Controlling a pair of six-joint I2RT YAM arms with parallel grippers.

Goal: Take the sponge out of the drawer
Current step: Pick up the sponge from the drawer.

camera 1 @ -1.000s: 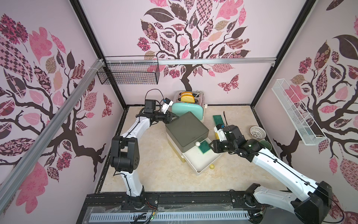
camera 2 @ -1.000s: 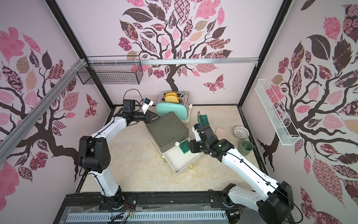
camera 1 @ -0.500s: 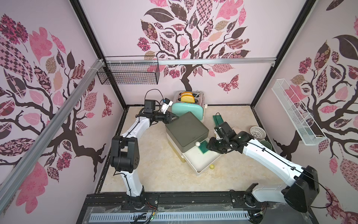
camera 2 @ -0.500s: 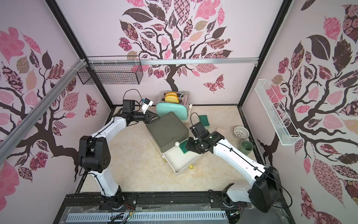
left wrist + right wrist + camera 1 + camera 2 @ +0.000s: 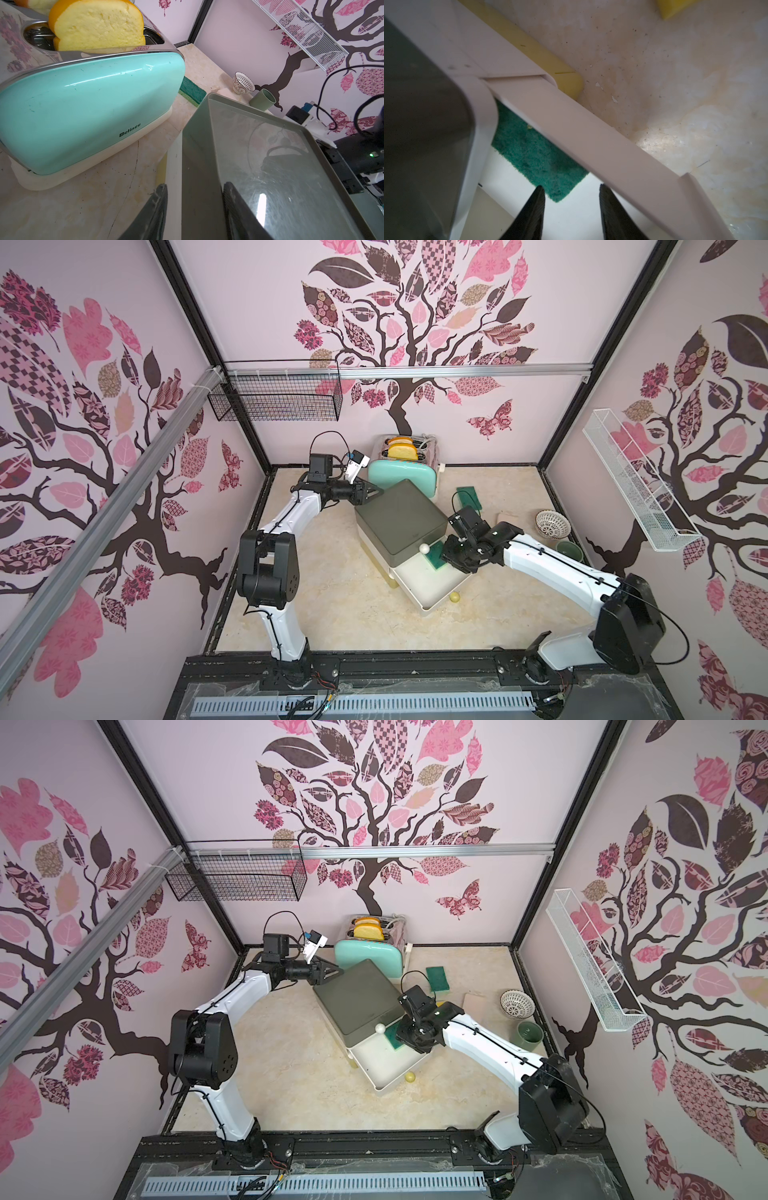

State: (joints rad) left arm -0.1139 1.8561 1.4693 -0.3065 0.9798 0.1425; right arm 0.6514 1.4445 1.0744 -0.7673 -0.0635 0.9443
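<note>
We see the white drawer (image 5: 428,585) pulled out of its grey-topped cabinet (image 5: 401,522), a green sponge (image 5: 436,556) lying inside at its back corner against the side wall. Our right gripper (image 5: 572,209) hovers just over the sponge's edge, jaws parted, holding nothing. Our left gripper (image 5: 194,209) is clamped on the cabinet's back corner beside the mint toaster (image 5: 87,108). A second sponge (image 5: 437,978) lies on the table.

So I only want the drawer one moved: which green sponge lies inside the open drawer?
The sponge in the drawer, beside the right gripper; the other sponge lies on the tabletop by the toaster.
</note>
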